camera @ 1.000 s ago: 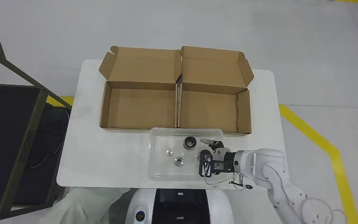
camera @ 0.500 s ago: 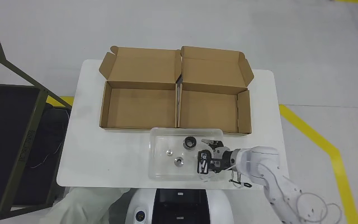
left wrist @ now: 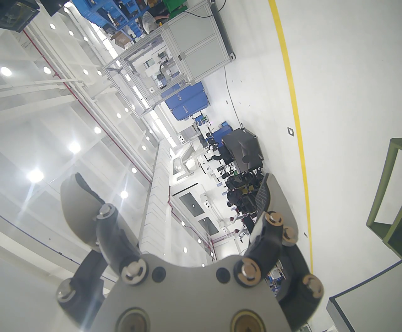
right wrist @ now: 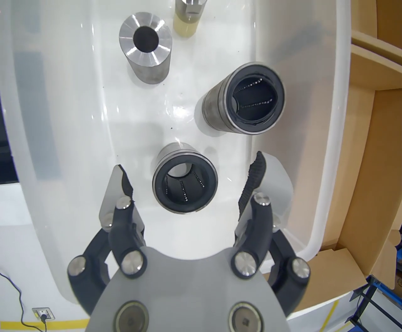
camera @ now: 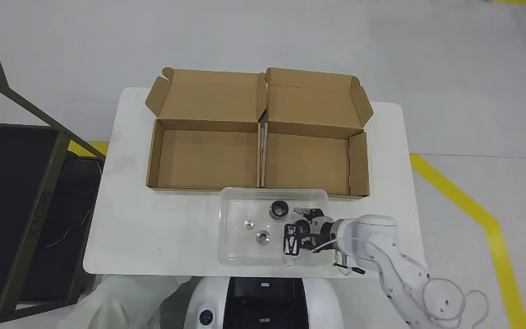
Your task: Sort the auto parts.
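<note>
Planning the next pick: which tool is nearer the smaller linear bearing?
Right. The right tool sits open at the smaller linear bearing; the left tool faces the room, away from it.

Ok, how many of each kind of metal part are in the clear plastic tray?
Steel tube bearings with black ends: 2
Solid steel cylinder with a dark hole: 1
Small steel-and-brass fitting: 1
Total: 4

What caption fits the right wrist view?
Open right pincer lined up on the smaller linear bearing in the white tray.
</note>
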{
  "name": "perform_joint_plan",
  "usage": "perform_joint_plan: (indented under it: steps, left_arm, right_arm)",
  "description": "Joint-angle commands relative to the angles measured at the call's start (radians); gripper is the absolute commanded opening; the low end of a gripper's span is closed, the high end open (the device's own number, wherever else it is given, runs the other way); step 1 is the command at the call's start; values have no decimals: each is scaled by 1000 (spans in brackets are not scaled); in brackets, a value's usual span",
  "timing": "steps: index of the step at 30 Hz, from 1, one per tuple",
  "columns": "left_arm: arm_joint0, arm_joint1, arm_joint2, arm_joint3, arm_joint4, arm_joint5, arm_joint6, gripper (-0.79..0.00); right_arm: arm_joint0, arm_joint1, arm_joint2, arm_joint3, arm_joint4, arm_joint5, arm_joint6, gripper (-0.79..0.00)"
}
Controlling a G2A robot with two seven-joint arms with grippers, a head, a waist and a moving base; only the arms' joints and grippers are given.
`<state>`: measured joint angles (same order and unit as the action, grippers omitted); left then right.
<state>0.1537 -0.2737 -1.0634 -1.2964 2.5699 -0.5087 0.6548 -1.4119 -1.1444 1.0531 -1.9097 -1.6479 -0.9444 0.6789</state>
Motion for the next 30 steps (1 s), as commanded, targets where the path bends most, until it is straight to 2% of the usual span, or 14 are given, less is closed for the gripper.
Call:
perform_joint_plan:
  steps: [1, 17, 18, 19, 22, 23, 24, 30]
  left_arm:
    - [0, 0, 0, 0, 0, 0, 0, 0]
    - [0, 0, 0, 0, 0, 0, 0, 0]
    - [0, 0, 0, 0, 0, 0, 0, 0]
    - [0, 0, 0, 0, 0, 0, 0, 0]
    - [0, 0, 0, 0, 0, 0, 0, 0]
    - [0, 0, 0, 0, 0, 0, 0, 0]
    - [0, 0, 0, 0, 0, 0, 0, 0]
    - [0, 0, 0, 0, 0, 0, 0, 0]
  right_arm:
    - [6, 0, -9, 8, 3, 3, 8, -89]
    - [33, 3, -40, 31, 41, 10, 87, -256]
    - [34, 3, -41, 31, 44, 9, 92, -296]
    - [35, 4, -43, 32, 48, 10, 96, -394]
    - [40, 5, -47, 32, 56, 10, 106, -523]
    - [40, 5, -48, 32, 58, 10, 107, -628]
    - [42, 6, -49, 30, 60, 12, 110, -770]
    - [37, 12, -46, -6, 41, 25, 112, -785]
